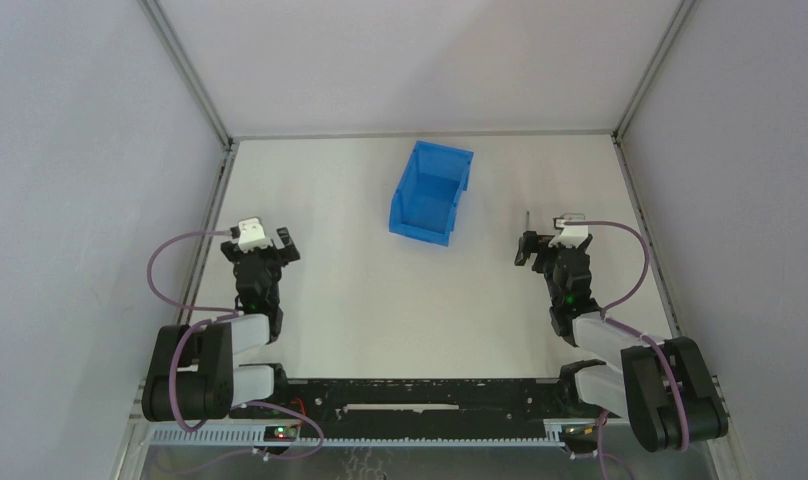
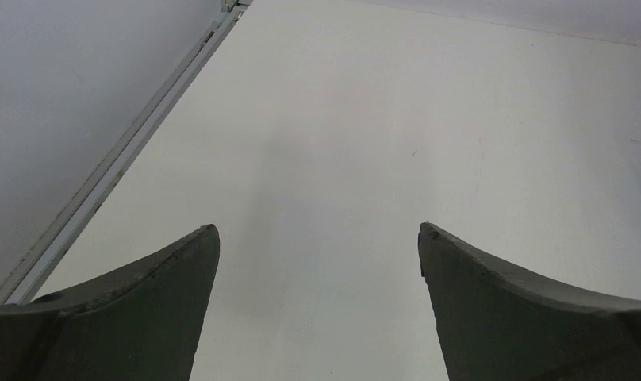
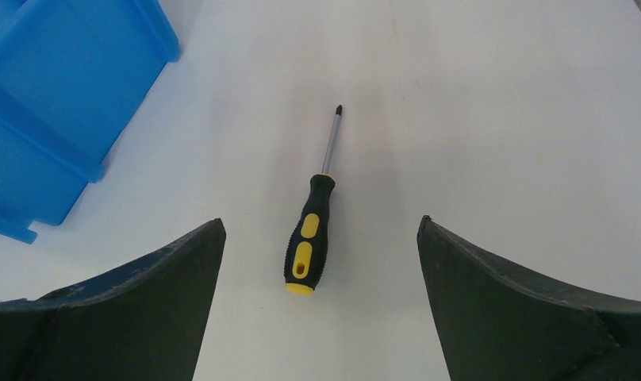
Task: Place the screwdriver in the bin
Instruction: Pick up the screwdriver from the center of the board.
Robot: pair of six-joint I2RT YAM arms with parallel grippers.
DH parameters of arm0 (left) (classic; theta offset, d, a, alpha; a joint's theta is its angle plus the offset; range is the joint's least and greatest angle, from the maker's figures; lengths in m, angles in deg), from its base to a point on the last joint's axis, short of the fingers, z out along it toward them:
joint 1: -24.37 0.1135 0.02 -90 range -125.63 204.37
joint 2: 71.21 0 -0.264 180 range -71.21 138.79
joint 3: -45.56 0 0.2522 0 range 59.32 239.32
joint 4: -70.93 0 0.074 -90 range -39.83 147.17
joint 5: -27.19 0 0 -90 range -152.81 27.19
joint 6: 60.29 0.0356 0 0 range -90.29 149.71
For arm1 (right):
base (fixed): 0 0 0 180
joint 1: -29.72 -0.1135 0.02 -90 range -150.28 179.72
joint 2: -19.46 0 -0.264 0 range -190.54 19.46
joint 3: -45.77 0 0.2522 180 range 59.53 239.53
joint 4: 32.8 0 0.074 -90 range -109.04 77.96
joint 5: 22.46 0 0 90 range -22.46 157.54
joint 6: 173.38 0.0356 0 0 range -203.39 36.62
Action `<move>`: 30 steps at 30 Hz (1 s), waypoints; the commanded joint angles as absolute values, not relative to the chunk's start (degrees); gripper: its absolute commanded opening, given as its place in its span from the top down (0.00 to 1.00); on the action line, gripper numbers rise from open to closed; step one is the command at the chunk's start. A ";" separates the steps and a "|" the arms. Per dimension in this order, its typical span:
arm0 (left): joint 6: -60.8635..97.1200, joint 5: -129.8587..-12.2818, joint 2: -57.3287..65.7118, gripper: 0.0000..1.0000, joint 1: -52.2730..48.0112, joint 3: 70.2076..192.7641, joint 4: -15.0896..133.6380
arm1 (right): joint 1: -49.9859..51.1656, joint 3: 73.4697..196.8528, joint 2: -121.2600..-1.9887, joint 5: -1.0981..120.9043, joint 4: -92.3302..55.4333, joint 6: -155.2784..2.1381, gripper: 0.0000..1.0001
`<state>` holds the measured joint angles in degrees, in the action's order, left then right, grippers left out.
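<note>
The screwdriver, with a black-and-yellow handle and a thin metal shaft, lies flat on the white table with its tip pointing away. My right gripper is open and hovers above it, the handle between the two fingers and untouched. In the top view only the shaft shows, just beyond the right gripper. The blue bin stands at the back middle of the table, empty, its low lip facing the arms; its corner shows in the right wrist view. My left gripper is open and empty over bare table.
Grey walls enclose the table on the left, right and back. A metal frame rail runs along the left table edge close to the left gripper. The bin stands to the left of and beyond the right gripper.
</note>
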<state>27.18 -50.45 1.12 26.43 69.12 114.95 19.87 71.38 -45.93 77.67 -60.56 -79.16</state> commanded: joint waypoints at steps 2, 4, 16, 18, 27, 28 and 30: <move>28.30 -49.71 0.77 0.00 26.74 70.63 116.94 | 19.79 73.85 -46.19 78.14 -62.18 -79.52 0.00; 28.30 -49.78 0.77 0.00 26.74 70.61 116.94 | 19.85 74.25 -45.93 78.05 -60.61 -79.31 0.00; 28.30 -49.73 0.72 0.00 26.74 70.63 116.94 | 20.06 75.79 -42.56 75.85 -54.78 -80.42 0.00; 28.30 -49.76 0.76 0.00 26.74 70.61 116.94 | 19.75 77.04 -39.62 75.80 -51.24 -80.62 0.00; 28.30 -49.77 0.79 0.00 26.74 70.63 116.94 | 19.16 88.52 -27.38 76.04 -31.88 -80.42 0.00; 28.30 -49.74 0.77 0.00 26.74 70.58 116.94 | 19.17 90.57 -26.52 76.50 -28.44 -79.77 0.00; 28.30 -49.78 0.70 0.00 26.74 70.56 116.94 | 19.08 95.14 -25.60 78.05 -22.75 -78.23 0.00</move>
